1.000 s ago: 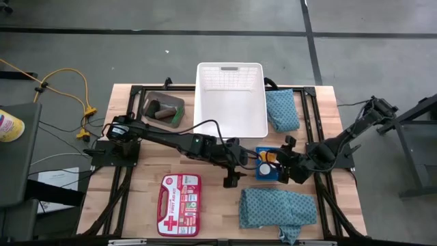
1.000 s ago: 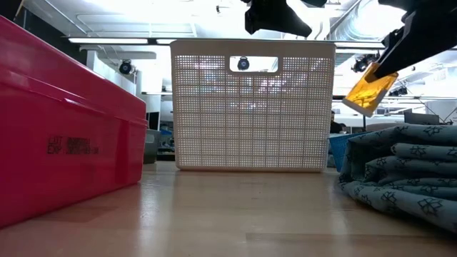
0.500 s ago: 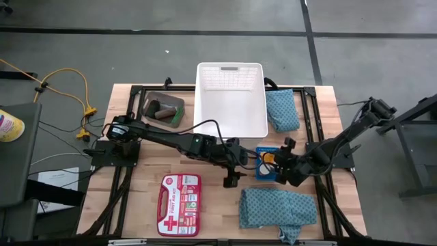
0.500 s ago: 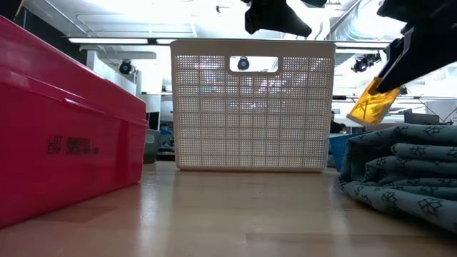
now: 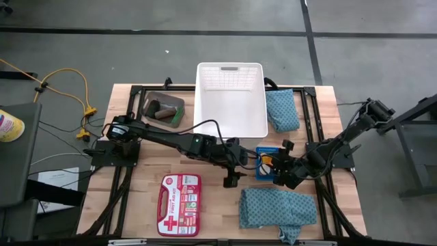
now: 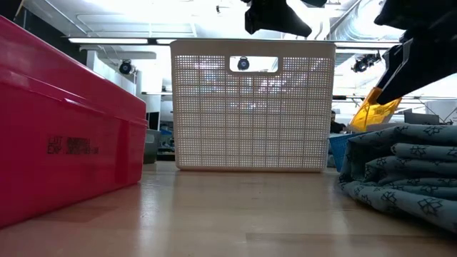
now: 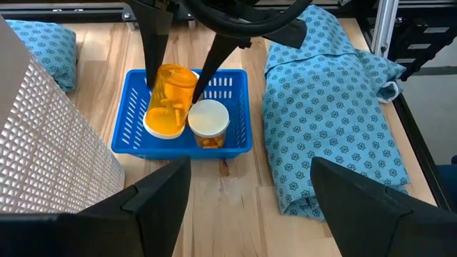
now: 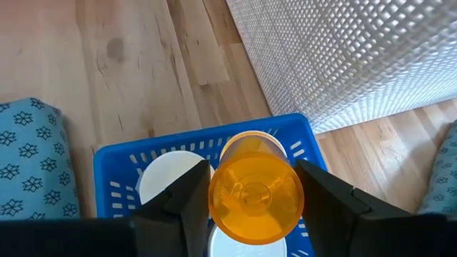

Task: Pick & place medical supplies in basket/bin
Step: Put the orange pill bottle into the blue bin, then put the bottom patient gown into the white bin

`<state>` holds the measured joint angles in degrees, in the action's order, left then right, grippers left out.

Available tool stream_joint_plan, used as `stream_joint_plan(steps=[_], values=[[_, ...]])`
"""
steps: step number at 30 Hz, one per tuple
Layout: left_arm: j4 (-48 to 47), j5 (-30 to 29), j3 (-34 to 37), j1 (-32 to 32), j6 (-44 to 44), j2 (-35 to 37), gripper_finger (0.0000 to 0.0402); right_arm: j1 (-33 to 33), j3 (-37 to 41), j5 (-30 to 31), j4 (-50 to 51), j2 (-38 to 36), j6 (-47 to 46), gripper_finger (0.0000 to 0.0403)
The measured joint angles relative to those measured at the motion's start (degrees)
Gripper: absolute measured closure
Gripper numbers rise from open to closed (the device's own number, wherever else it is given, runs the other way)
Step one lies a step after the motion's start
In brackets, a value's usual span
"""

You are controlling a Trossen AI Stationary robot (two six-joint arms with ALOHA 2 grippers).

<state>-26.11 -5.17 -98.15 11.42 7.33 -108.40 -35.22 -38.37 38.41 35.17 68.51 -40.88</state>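
1. The right gripper (image 7: 178, 71), its jaws clamped on the orange bottle (image 8: 255, 191), has sunk lower over the blue tray (image 5: 265, 172) than a second ago; in the low view the bottle (image 6: 374, 113) now sits just above the folded teal cloth (image 6: 400, 171) instead of well clear of it.
2. From above, the right gripper (image 5: 278, 167) has shifted slightly toward the desk's (image 5: 140, 184) front edge, while the left gripper (image 5: 231, 179) hangs where it was, between the red first-aid case (image 5: 179, 203) and the tray, jaws spread and empty.
3. The left wrist view shows the bottle (image 7: 170, 100) tilted, its white-capped end low inside the tray (image 7: 128, 135), beside a second white-capped bottle (image 7: 208, 121) already lying there.
4. Only the high view takes in the white basket (image 5: 231, 130) at the desk's far side, the grey bin (image 5: 162, 109) to its left holding dark rolls and a green piece, and the second teal cloth (image 5: 281, 109) to its right.
5. The low view alone looks through the basket's (image 6: 253, 107) lattice wall.
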Motion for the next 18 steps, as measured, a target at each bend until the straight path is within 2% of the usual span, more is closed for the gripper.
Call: stream_joint_plan(steps=[10, 18], values=[[0.00, 0.02, 0.00, 0.02, 0.04, 0.00, 0.0121, 0.00, 0.00, -0.20, 0.14, 0.00, 0.13, 0.0198], [0.00, 0.02, 0.00, 0.02, 0.04, 0.00, 0.0121, 0.00, 0.00, -0.21, 0.16, 0.02, 0.13, 0.0198]])
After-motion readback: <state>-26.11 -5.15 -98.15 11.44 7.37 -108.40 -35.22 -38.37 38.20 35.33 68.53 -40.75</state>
